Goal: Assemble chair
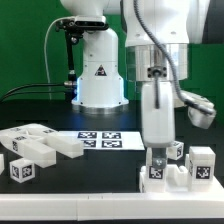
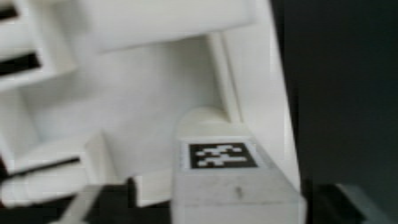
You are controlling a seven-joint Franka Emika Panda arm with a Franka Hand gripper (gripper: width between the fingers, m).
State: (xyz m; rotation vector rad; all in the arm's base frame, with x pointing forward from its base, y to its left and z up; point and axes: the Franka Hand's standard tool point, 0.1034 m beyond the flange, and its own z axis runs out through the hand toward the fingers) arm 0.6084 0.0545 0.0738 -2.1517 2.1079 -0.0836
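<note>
The partly built chair (image 1: 166,176) is a cluster of chunky white tagged blocks near the table's front, toward the exterior view's right. My gripper (image 1: 158,157) hangs straight down over it, fingers straddling an upright white post. In the wrist view that post is a tagged block (image 2: 222,160) standing between my fingertips, against a larger white slab (image 2: 125,90) with slots. Dark gaps show on both sides of the block, so the gripper (image 2: 222,207) is open around it and not pressing on it.
Several loose white chair parts (image 1: 40,148) lie on the black table at the exterior view's left. The marker board (image 1: 100,140) lies flat in the middle. The arm's white base (image 1: 100,75) stands behind it. Another tagged block (image 1: 203,165) sits right of the gripper.
</note>
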